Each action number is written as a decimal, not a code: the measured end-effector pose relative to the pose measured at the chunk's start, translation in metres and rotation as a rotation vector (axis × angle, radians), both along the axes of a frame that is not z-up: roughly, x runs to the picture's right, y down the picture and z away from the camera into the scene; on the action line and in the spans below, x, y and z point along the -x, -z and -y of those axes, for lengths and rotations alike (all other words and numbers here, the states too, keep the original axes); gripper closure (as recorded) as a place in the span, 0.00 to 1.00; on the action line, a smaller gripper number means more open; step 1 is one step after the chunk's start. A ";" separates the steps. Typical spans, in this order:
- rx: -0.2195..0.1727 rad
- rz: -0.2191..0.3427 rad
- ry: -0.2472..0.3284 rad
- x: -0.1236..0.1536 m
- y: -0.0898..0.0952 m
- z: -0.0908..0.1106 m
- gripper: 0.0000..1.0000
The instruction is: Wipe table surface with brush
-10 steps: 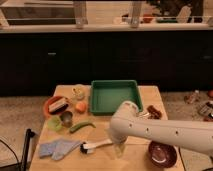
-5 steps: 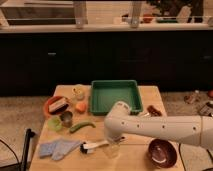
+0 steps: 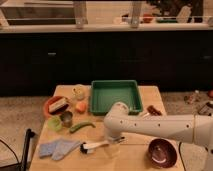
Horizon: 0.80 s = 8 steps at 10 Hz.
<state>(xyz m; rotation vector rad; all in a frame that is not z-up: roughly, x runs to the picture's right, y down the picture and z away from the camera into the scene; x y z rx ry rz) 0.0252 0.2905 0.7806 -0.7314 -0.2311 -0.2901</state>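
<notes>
In the camera view the brush (image 3: pixel 95 146) lies flat on the tabletop (image 3: pixel 125 158) near its front edge. Its dark head is beside the pale blue cloth (image 3: pixel 59 148), and its white handle runs right to the gripper (image 3: pixel 119 140). Whether the gripper holds the handle cannot be told. The brush looks light, stiff and probably slick plastic, so the handle's far end seems the best hold, leaving the bristles free.
</notes>
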 end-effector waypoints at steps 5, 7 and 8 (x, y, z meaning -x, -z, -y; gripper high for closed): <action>0.006 -0.026 -0.005 -0.014 -0.003 -0.013 0.85; -0.006 -0.030 -0.006 -0.019 -0.001 -0.011 0.99; -0.019 -0.034 -0.006 -0.021 0.003 -0.007 1.00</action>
